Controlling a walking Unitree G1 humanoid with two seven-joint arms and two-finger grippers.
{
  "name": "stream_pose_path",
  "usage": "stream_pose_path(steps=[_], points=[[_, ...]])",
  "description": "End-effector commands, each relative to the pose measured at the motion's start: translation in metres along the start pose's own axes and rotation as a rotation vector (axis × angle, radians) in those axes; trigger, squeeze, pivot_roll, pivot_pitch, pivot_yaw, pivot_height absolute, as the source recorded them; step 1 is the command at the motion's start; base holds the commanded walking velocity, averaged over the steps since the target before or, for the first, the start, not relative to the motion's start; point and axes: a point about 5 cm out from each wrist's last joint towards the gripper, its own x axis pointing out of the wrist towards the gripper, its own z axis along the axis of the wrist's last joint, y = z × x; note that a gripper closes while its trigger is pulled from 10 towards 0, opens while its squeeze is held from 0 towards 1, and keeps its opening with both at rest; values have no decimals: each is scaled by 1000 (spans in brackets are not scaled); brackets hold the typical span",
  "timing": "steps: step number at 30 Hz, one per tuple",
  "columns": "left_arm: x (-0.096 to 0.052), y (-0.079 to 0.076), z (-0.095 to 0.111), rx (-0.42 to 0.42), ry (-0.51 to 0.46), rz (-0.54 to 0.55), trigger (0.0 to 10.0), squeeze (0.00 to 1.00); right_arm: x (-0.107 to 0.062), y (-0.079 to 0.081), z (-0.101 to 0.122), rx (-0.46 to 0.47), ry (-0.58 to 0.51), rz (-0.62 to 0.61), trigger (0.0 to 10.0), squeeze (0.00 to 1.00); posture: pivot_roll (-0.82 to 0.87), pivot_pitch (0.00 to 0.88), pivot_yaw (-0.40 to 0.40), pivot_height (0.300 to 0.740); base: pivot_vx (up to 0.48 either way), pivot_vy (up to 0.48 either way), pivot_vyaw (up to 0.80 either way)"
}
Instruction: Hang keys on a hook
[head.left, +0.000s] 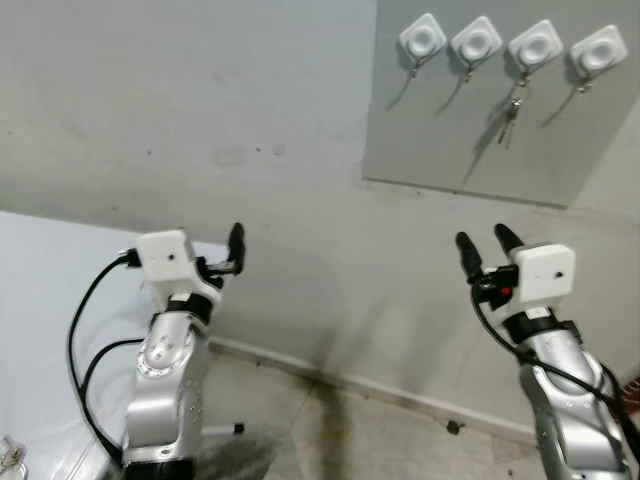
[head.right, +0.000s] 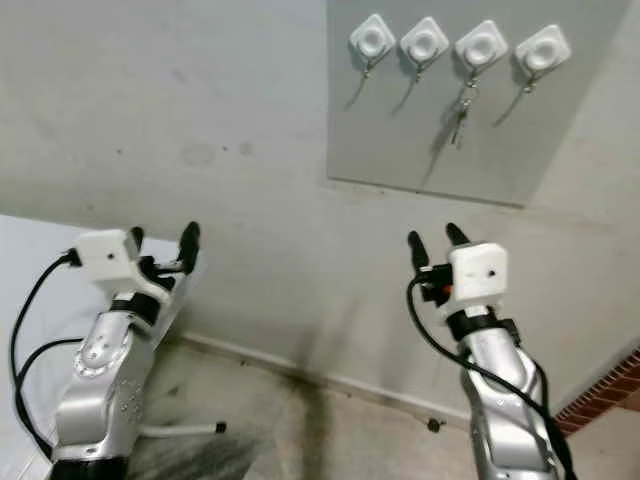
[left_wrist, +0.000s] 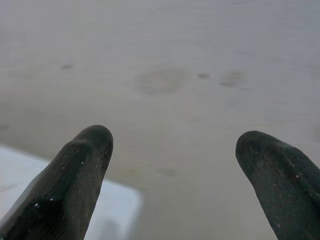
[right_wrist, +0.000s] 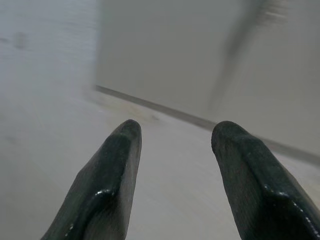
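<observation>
1. Keys (head.left: 511, 117): small dull metal bunch, hanging from the third hook (head.left: 534, 46) of four white square hooks on a grey wall panel (head.left: 440, 130).
2. Left gripper (head.left: 226, 262): fingers spread, empty, raised toward the wall (head.left: 200, 110).
3. Right gripper (head.left: 484, 251): fingers parted, empty, below the panel.
4. Room: pale stained wall, tiled floor (head.left: 340, 430), white surface (head.left: 40, 300) at left.

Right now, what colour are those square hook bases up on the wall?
White hook bases, mounted on a grey panel; clearest in the left eye view.
</observation>
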Motion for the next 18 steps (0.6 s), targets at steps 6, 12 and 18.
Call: stream_pose_path(steps=[6, 12, 18], points=[[-1, 6, -3, 4, 21, 31, 10000, 0, 3, 4, 6, 5, -18, 35, 10000, 0, -9, 0, -5, 740, 0, 0, 800], [-2, 4, -4, 2, 30, 27, 10000, 0, 2, 2, 6, 2, -12, 39, 10000, 0, -10, 0, -5, 740, 0, 0, 800], [-3, 2, -5, 5, 38, 19, 10000, 0, 1, 1, 6, 1, -6, 41, 10000, 0, -11, 0, -5, 740, 0, 0, 800]])
